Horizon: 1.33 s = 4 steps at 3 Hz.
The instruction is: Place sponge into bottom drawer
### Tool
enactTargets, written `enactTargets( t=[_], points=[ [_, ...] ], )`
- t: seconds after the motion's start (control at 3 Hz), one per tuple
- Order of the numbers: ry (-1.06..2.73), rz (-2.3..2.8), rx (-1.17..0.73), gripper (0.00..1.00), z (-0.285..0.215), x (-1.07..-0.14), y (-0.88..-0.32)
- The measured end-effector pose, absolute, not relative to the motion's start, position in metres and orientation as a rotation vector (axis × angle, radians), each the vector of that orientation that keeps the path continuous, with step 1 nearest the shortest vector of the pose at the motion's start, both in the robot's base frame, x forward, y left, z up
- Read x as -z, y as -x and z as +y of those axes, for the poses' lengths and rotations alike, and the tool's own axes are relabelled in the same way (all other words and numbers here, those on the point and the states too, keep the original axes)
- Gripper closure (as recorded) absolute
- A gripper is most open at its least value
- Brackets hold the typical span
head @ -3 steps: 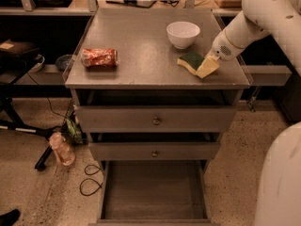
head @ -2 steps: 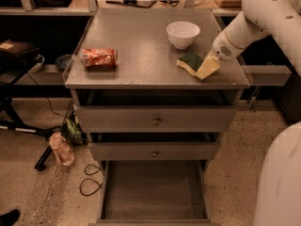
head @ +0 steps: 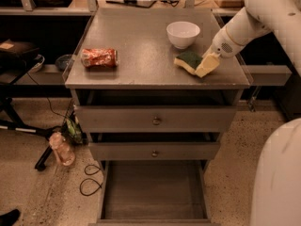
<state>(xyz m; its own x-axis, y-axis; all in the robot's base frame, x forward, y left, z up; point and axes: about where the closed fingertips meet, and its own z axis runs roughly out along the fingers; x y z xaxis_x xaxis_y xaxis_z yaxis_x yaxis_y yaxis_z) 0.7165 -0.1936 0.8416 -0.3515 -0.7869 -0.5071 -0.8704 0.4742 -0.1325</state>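
Your claw point(head: 207, 65) is at the sponge point(head: 188, 60) on the bench point(head: 141, 36), and it has closed on its right end. The open bottom drawer point(head: 153, 192) awaits.

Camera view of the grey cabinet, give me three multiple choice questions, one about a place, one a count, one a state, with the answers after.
1. Where does the sponge lie?
A. On the cabinet top, near the white bowl.
B. On the floor.
C. On the back shelf.

2. How many drawer fronts show a round knob?
A. One.
B. Two.
C. Four.

3. How does the bottom drawer stand?
A. Shut flush.
B. Lifted onto the top.
C. Pulled out.

Answers:
1 A: the sponge sits on the top towards the right edge, with the pincer at its right end.
2 B: the two upper drawers each carry one knob.
3 C: its floor shows below the upper fronts.
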Motion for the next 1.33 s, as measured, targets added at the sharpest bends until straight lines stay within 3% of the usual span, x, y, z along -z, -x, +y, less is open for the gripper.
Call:
enactTargets(
  t=[1.0,1.33],
  points=[
    [1.495,1.983,-0.256,1.00,-0.224,-0.909,-0.669],
    [1.500,1.964,-0.285,1.00,-0.241,-0.915,-0.608]
  ],
)
